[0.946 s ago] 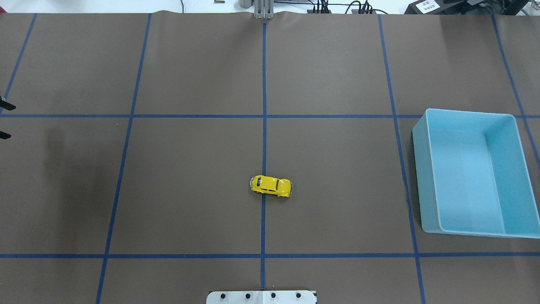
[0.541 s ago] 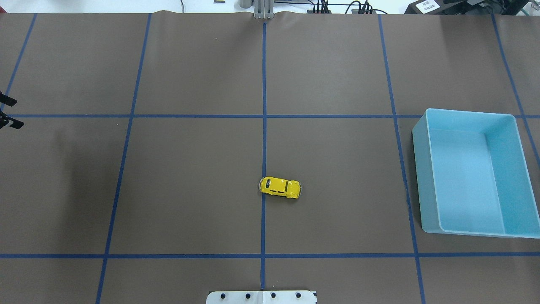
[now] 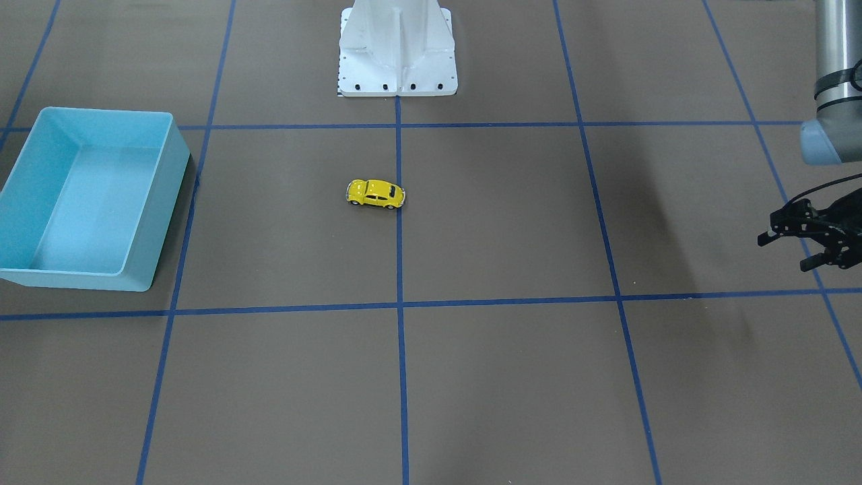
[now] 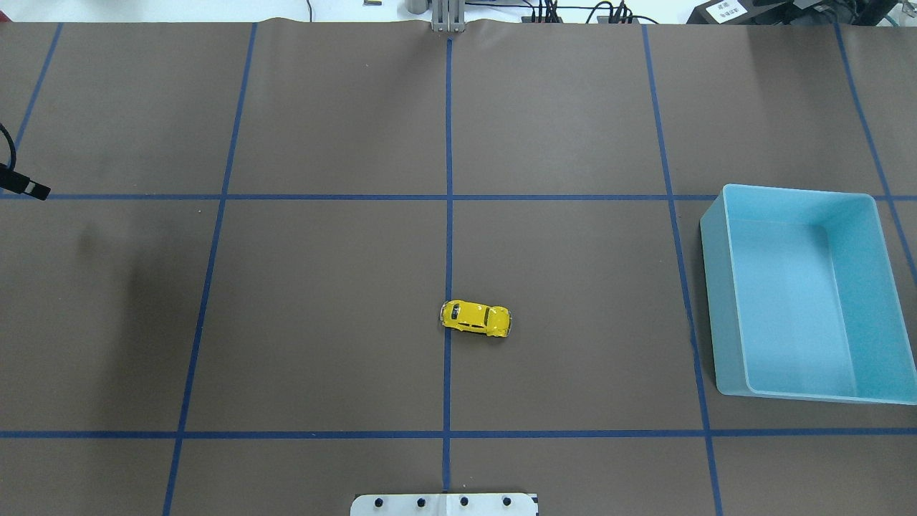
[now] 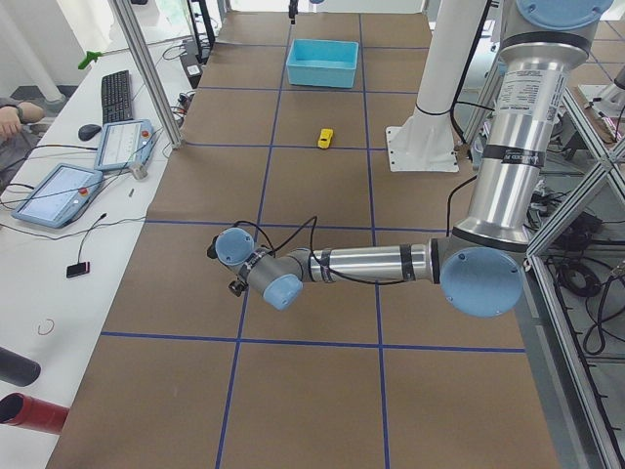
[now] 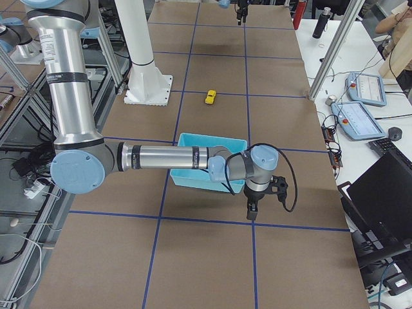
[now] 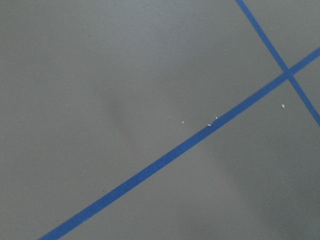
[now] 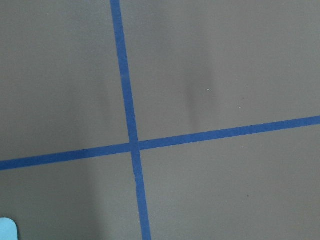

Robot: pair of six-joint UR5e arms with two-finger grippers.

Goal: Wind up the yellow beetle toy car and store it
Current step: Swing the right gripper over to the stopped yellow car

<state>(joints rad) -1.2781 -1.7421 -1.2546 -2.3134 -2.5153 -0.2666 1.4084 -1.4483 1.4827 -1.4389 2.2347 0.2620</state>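
Note:
The yellow beetle toy car (image 4: pixel 476 319) stands on its wheels on the brown mat just right of the centre tape line, untouched; it also shows in the front view (image 3: pixel 376 194) and both side views (image 5: pixel 325 138) (image 6: pixel 210 97). The light blue bin (image 4: pixel 716 301) stands empty at the table's right side (image 3: pixel 168 202). My left gripper (image 3: pixel 784 252) hovers far to the car's left, fingers spread and empty; only one fingertip (image 4: pixel 36 190) shows overhead. My right gripper (image 6: pixel 251 209) hangs beyond the bin, away from the car; it is open.
The robot's white base plate (image 4: pixel 444 504) sits at the near table edge, its column (image 3: pixel 397 54) above it. Blue tape lines grid the mat. Operator desks with pendants and a keyboard (image 5: pixel 117 93) flank the table's far side.
The car rolled a short way right, then stopped. The left gripper's fingers at the left edge turned and shifted, so only one tip shows overhead now.

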